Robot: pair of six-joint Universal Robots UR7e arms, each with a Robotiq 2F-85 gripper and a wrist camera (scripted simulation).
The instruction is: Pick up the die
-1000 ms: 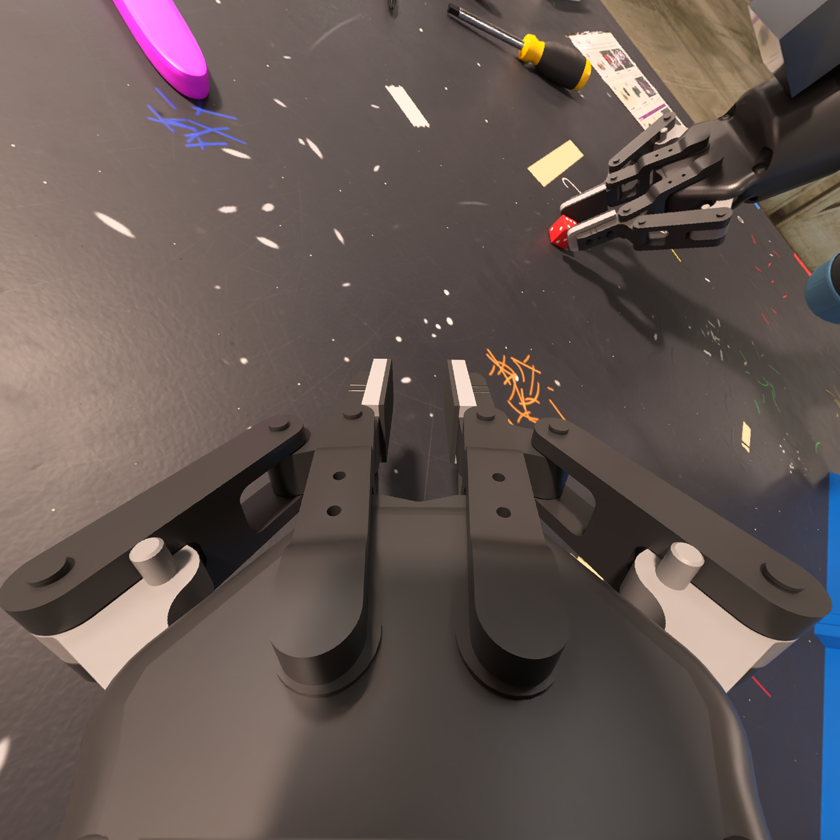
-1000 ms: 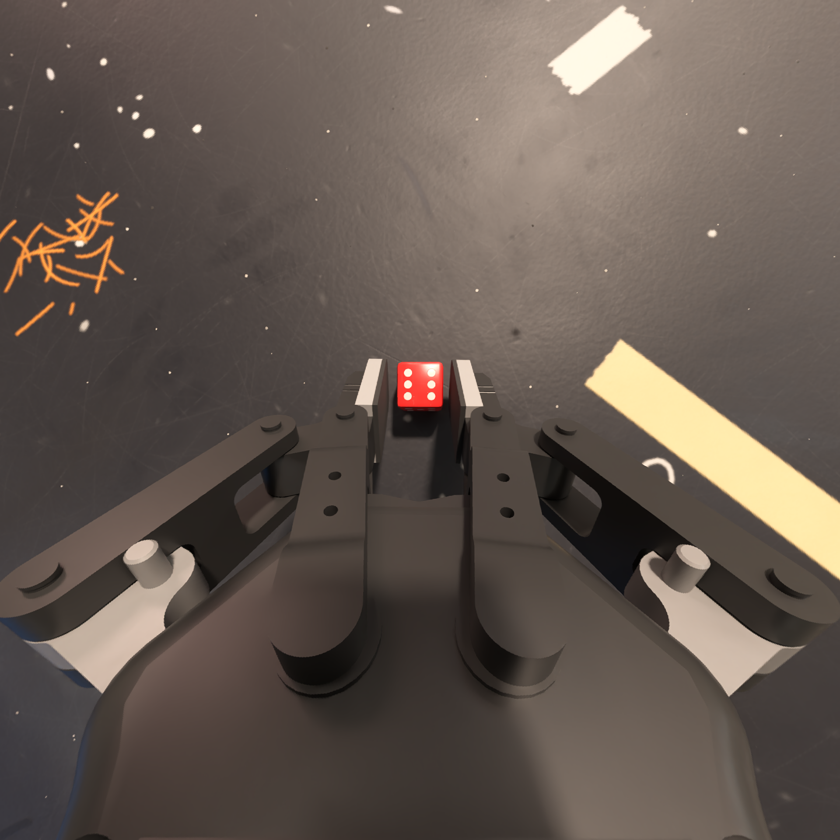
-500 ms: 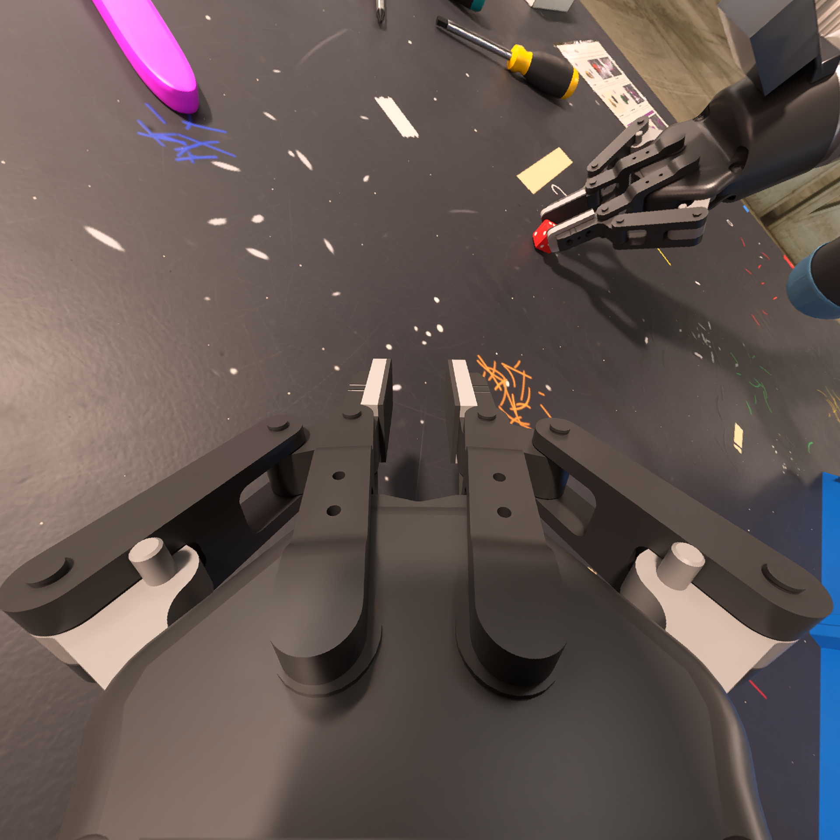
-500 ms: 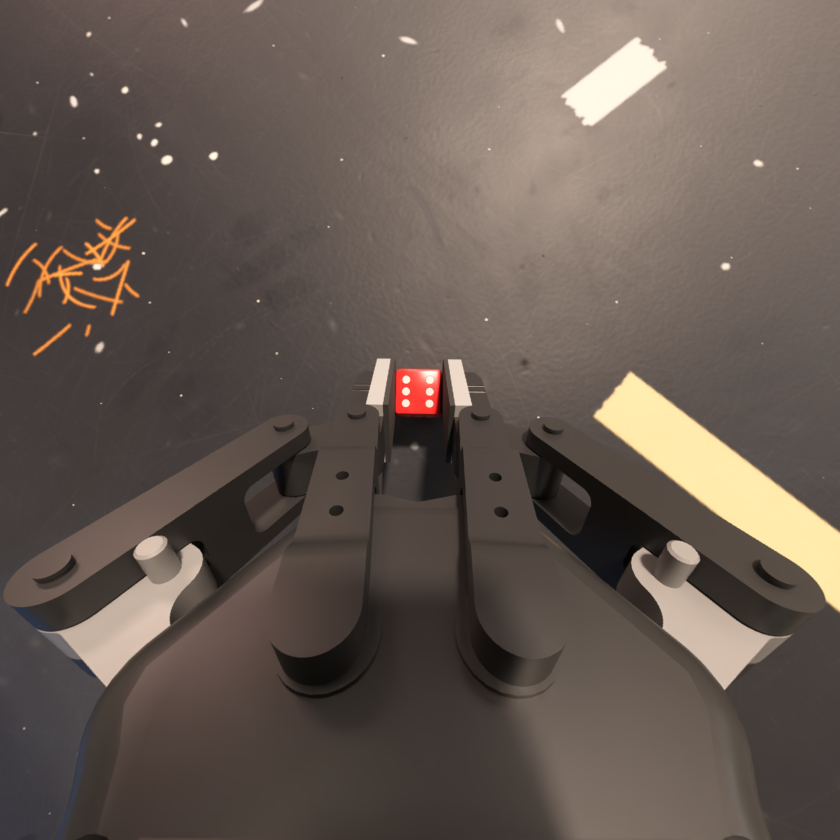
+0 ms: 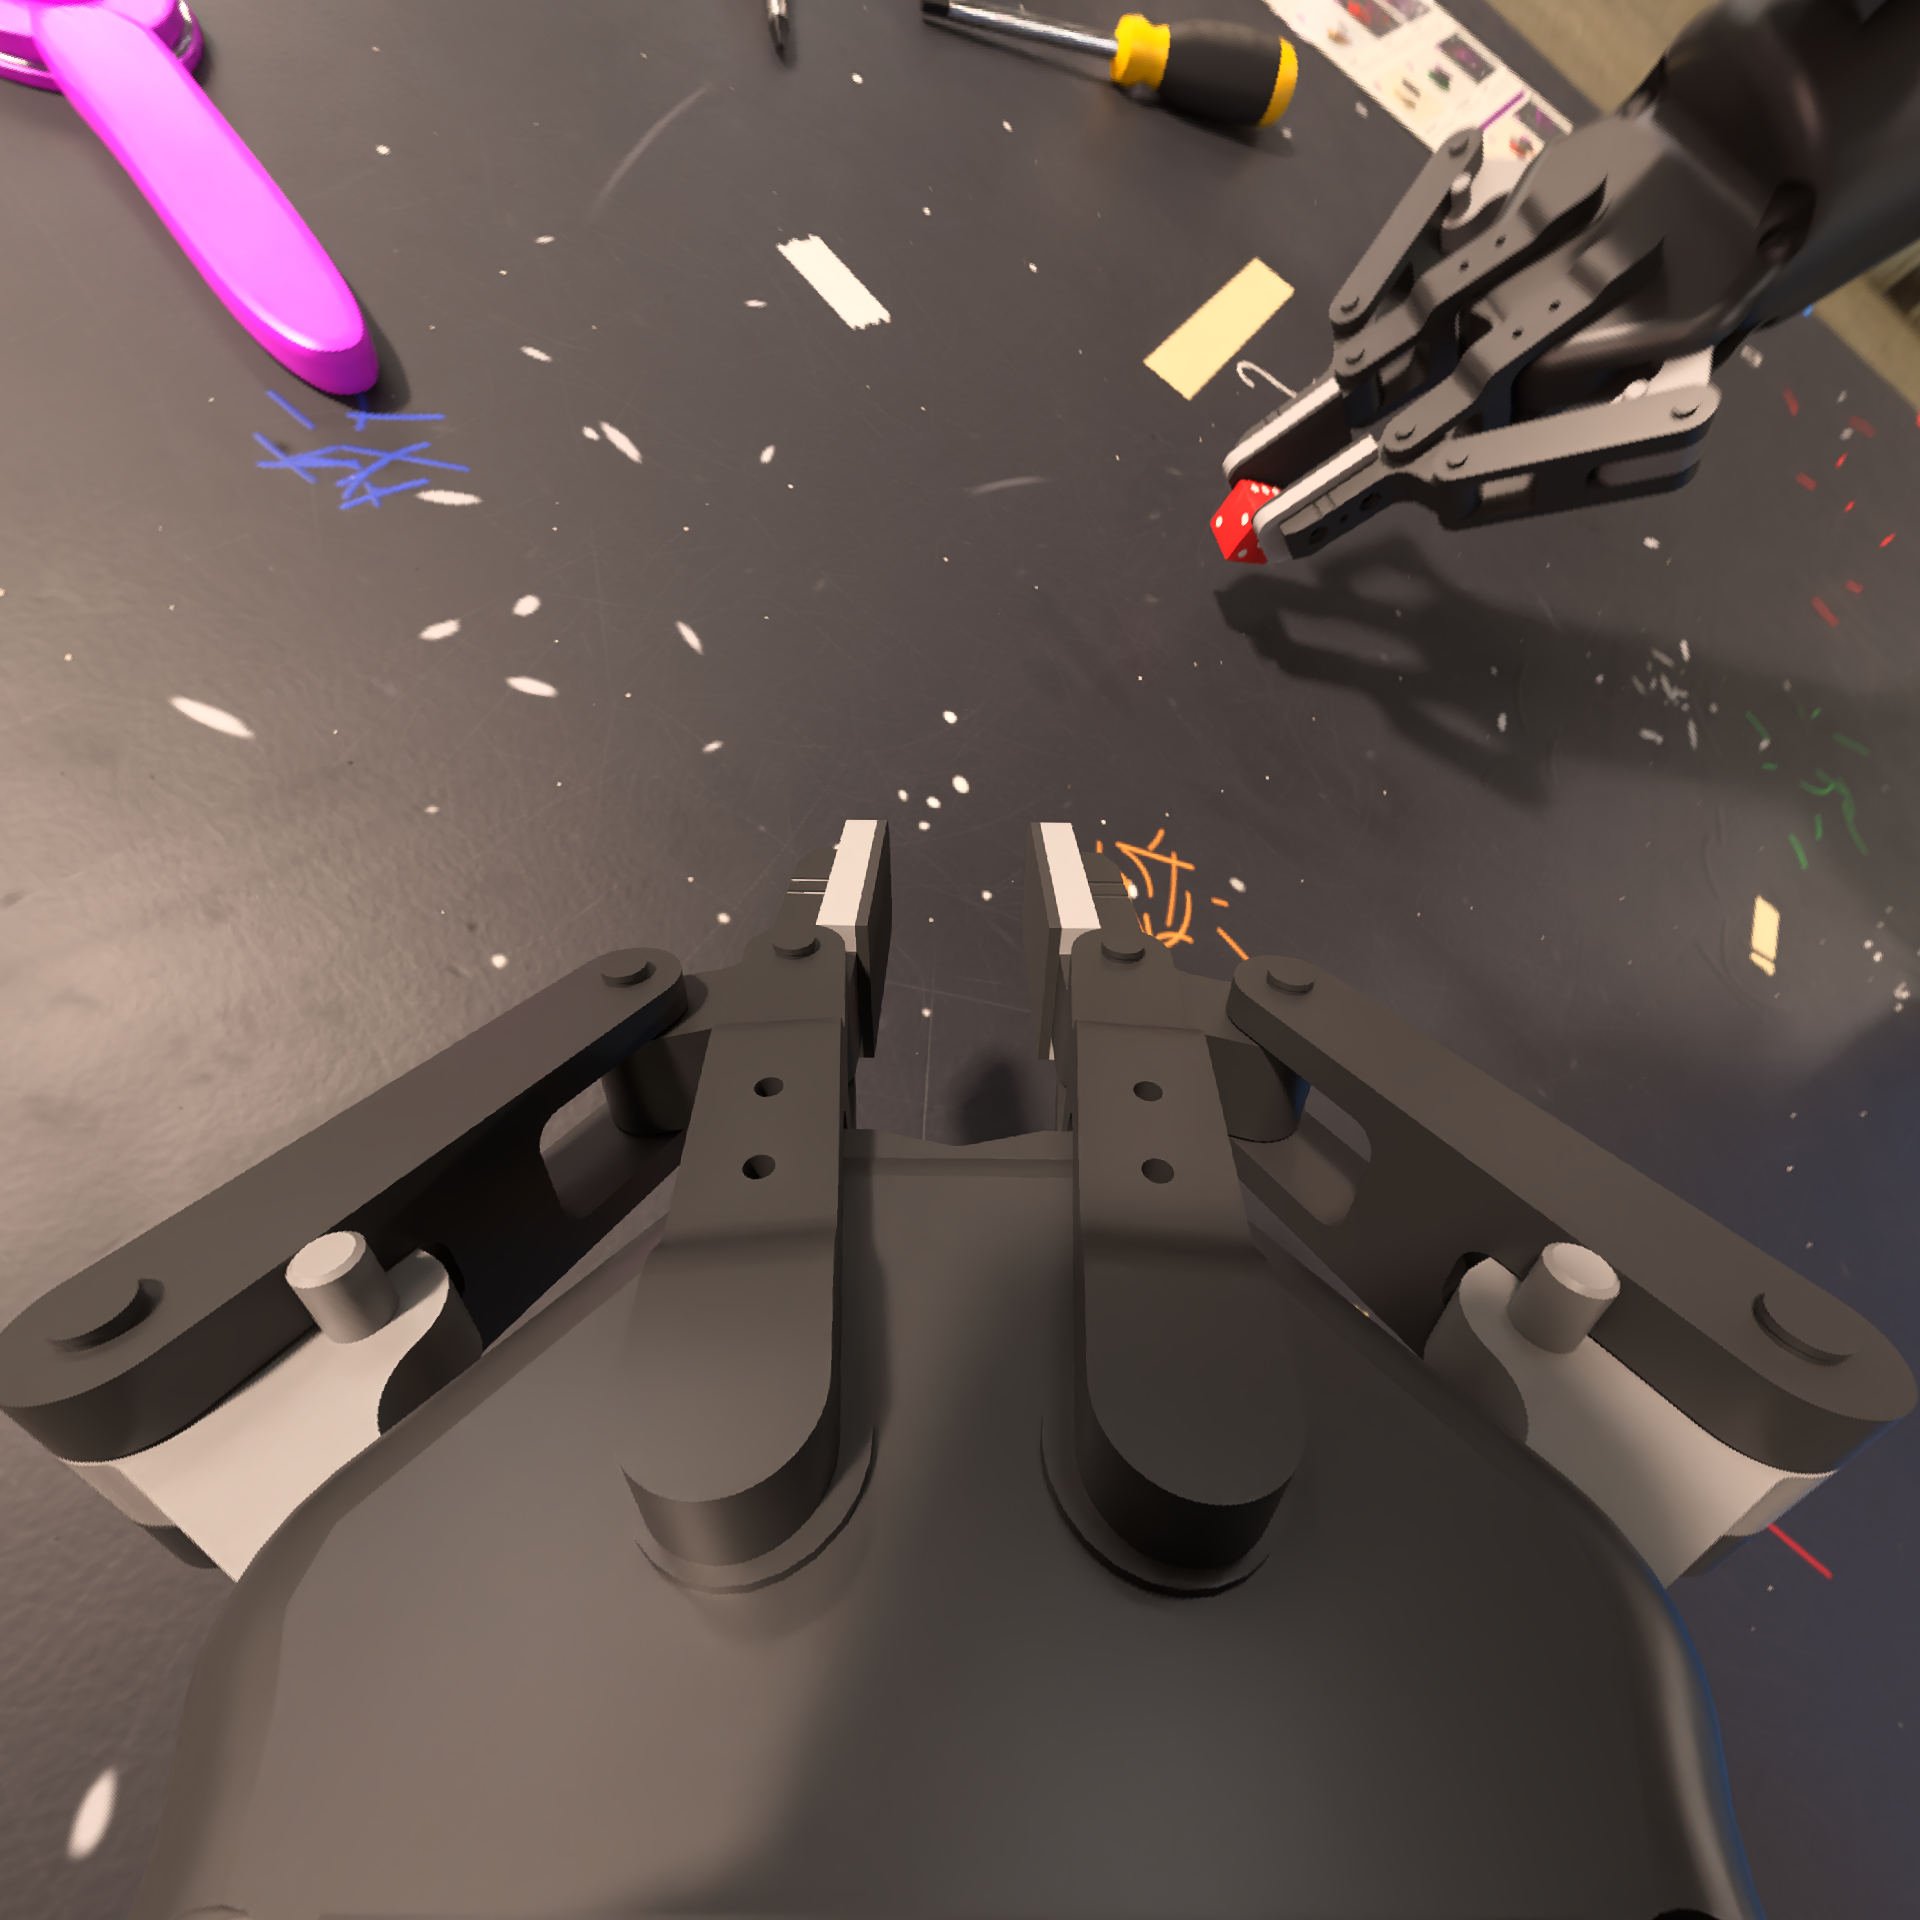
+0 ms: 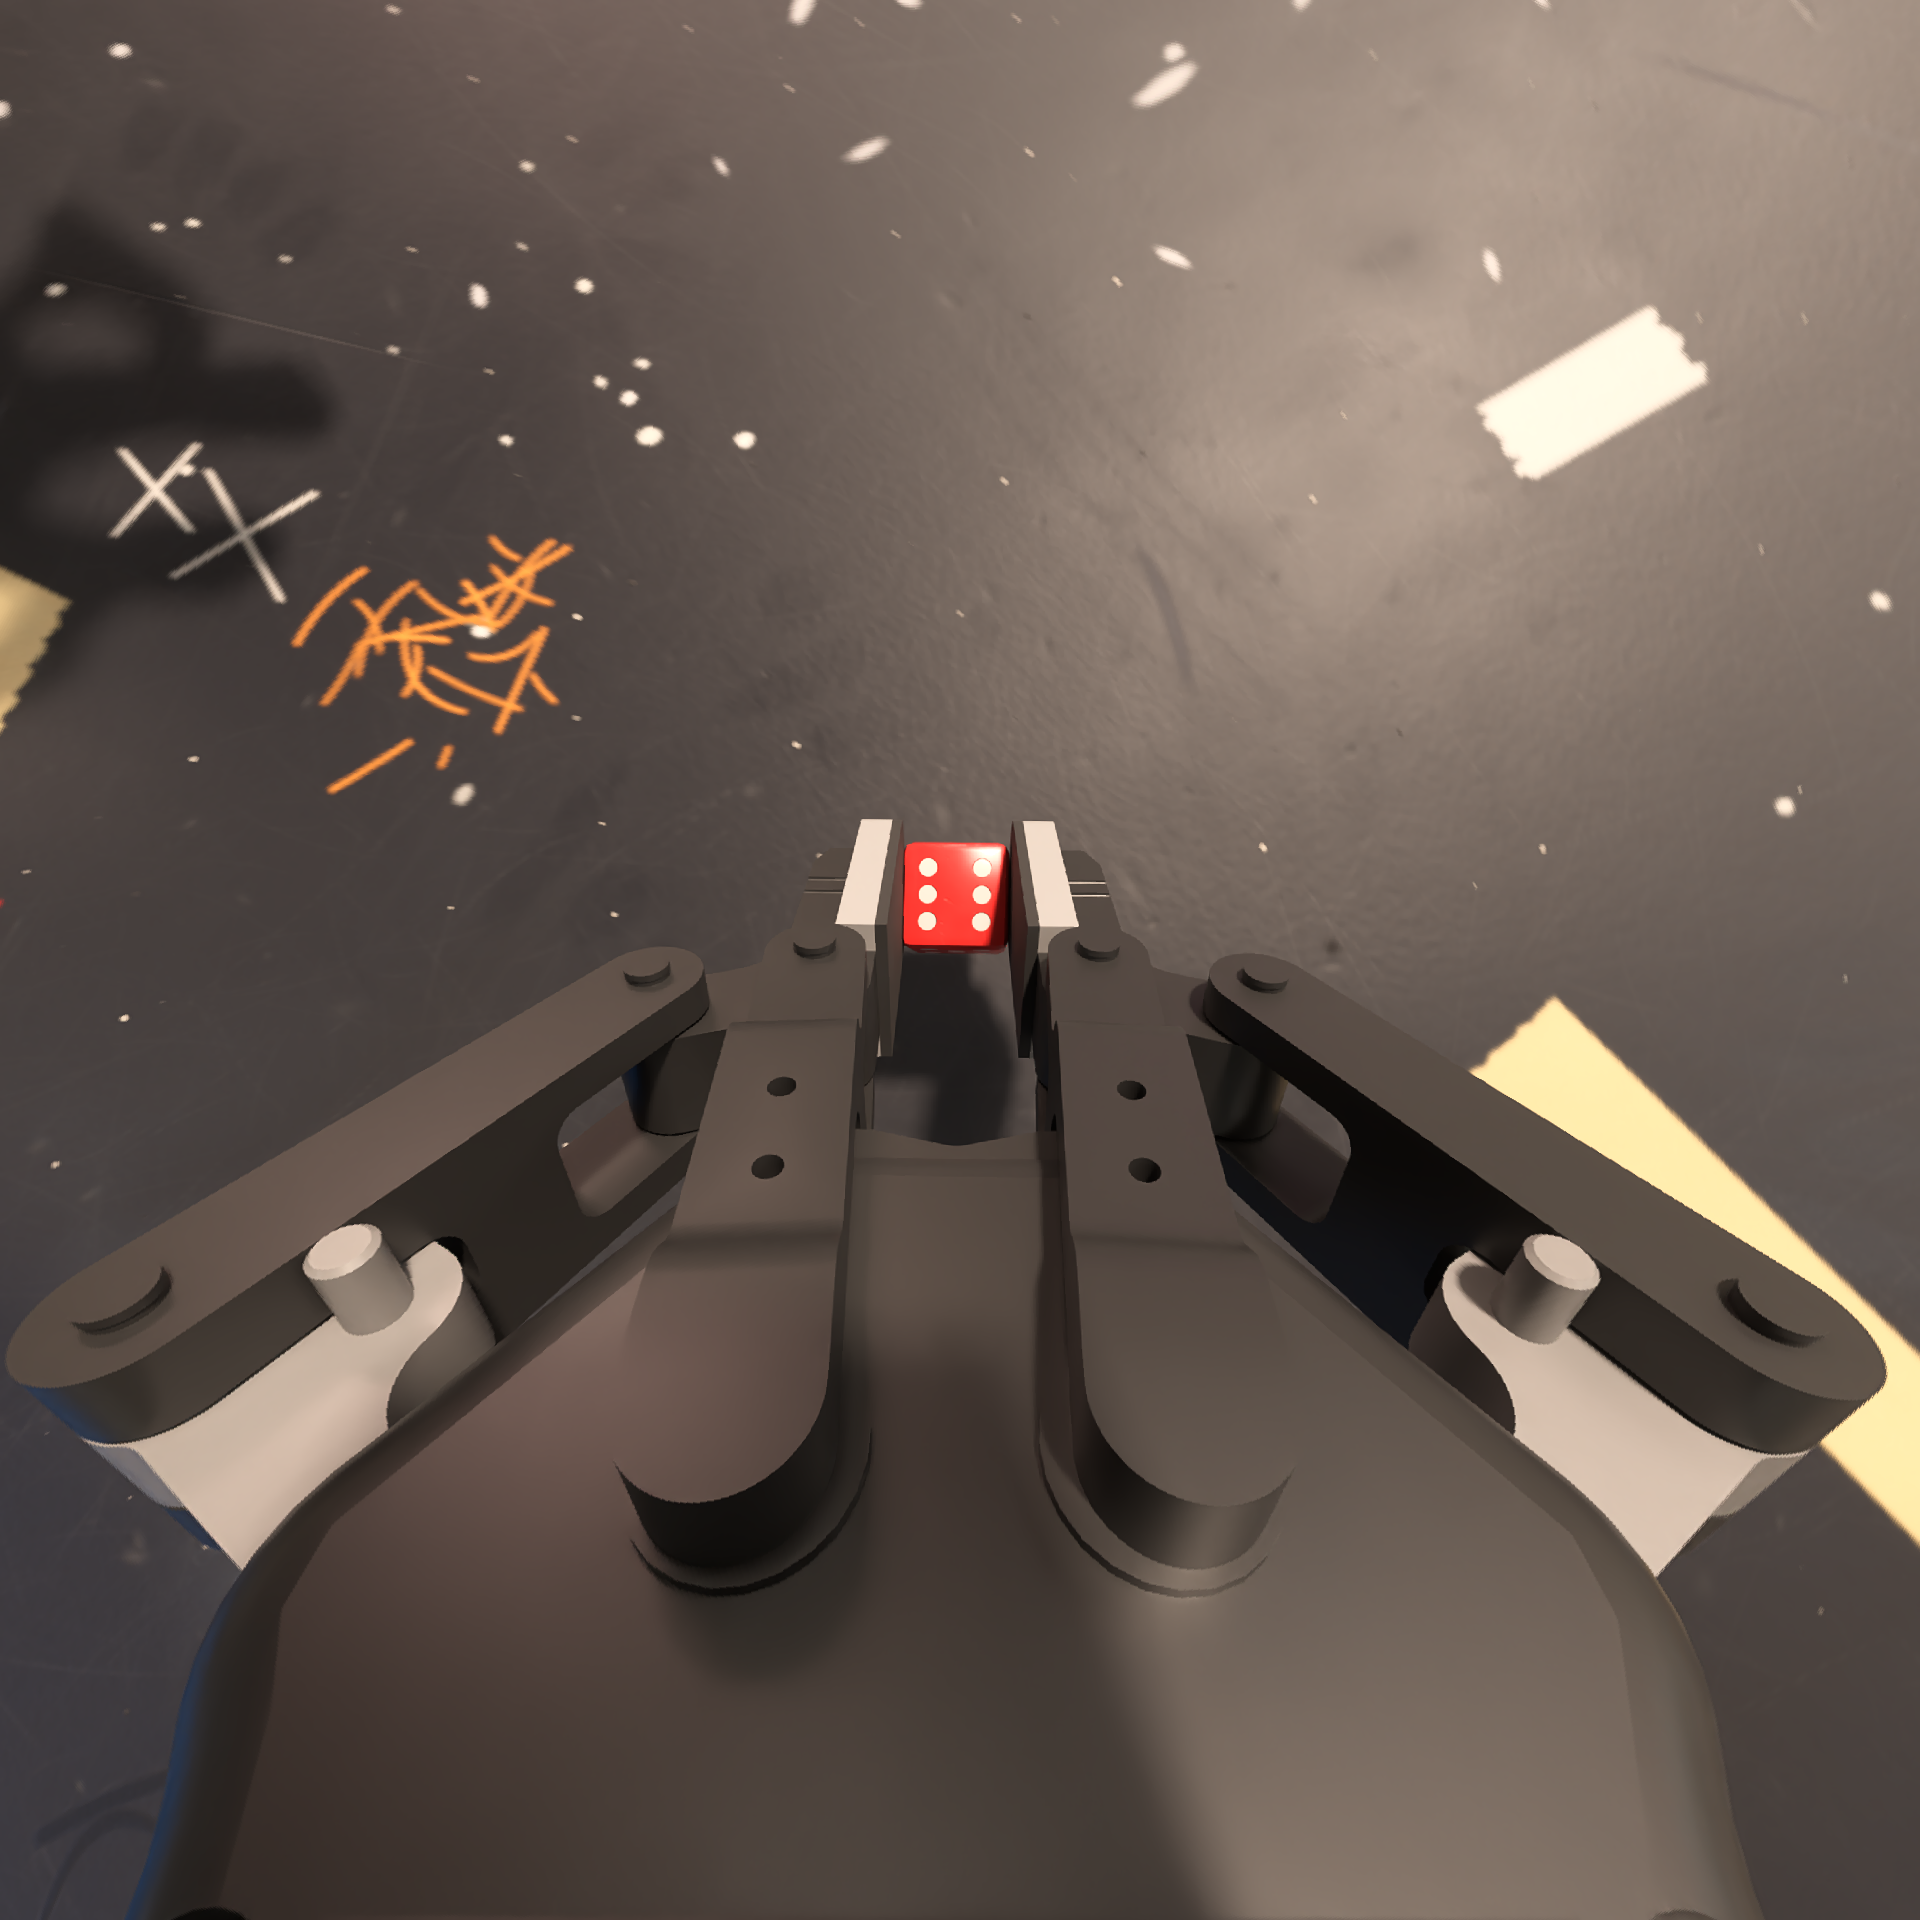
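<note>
The small red die with white pips sits clamped between the two pads of my right gripper, its six-pip face toward the camera. In the left wrist view the same die hangs at the tip of the right gripper, clear above the dark table, with the gripper's shadow on the table below it. My left gripper is open and empty, hovering over the table near an orange scribble, well to the left of the die.
A magenta tool lies at the far left. A yellow-and-black screwdriver and a printed sheet lie at the far edge. A pale yellow tape strip and a white one are stuck on the table.
My right gripper closed on the die and lifted it off the table. My left gripper stayed open and shifted a little.
</note>
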